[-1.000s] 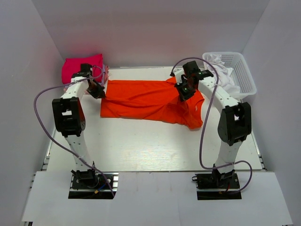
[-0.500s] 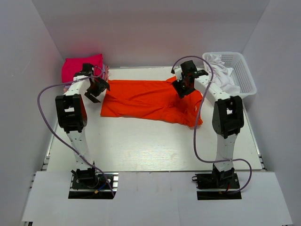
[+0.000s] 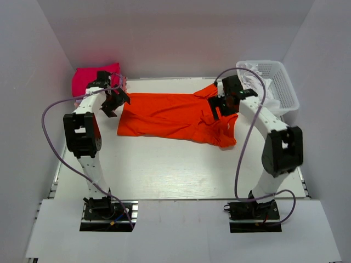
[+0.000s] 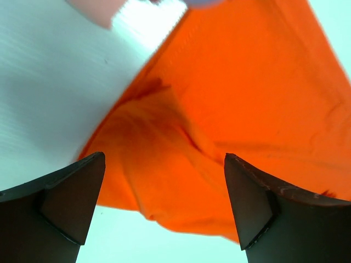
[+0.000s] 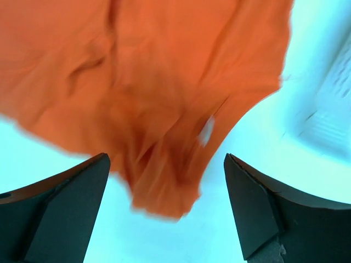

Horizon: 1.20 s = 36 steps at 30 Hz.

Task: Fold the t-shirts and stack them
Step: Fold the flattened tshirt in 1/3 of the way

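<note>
Wht plastic basket (image 3: 287, 94) far R, wht table (image 3: 164, 164)

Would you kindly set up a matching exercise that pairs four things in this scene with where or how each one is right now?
Things:
1. orange t-shirt
2. magenta t-shirt
3. white basket
4. left gripper

Places or states:
A. in the far right corner
B. open, above the left end of the laid-out shirt
C. folded, in the far left corner
D. laid out across the far middle, rumpled at its right end

Pairs: 1-D; 2-C; 3-A; 4-B
</note>
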Each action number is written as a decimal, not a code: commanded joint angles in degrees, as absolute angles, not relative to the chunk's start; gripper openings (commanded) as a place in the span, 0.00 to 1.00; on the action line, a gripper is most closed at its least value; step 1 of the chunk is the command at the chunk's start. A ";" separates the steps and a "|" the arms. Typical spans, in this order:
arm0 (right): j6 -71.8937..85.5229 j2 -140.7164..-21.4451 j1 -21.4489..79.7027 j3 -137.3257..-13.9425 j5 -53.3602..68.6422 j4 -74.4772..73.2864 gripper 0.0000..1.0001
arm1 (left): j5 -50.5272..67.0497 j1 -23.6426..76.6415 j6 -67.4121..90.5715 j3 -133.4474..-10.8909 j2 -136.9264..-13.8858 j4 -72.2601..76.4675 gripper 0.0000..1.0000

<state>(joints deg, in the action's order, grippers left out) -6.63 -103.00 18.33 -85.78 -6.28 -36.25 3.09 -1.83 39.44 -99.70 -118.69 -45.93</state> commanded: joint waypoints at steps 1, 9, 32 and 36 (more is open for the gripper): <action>-3.69 -95.45 18.19 -79.48 2.54 -39.71 0.90 | 5.80 0.26 34.63 -97.57 -113.38 -46.49 1.00; -2.98 -95.36 18.19 -71.90 5.97 -36.48 0.66 | 11.07 2.81 34.10 -91.59 -114.70 -42.11 1.00; 1.14 -96.85 14.33 -73.74 -7.47 -31.82 0.00 | 4.66 2.81 34.10 -80.24 -114.17 -40.96 1.00; 0.26 -98.43 13.27 -76.64 -8.53 -31.38 0.00 | 3.87 2.81 33.49 -79.72 -114.17 -41.48 1.00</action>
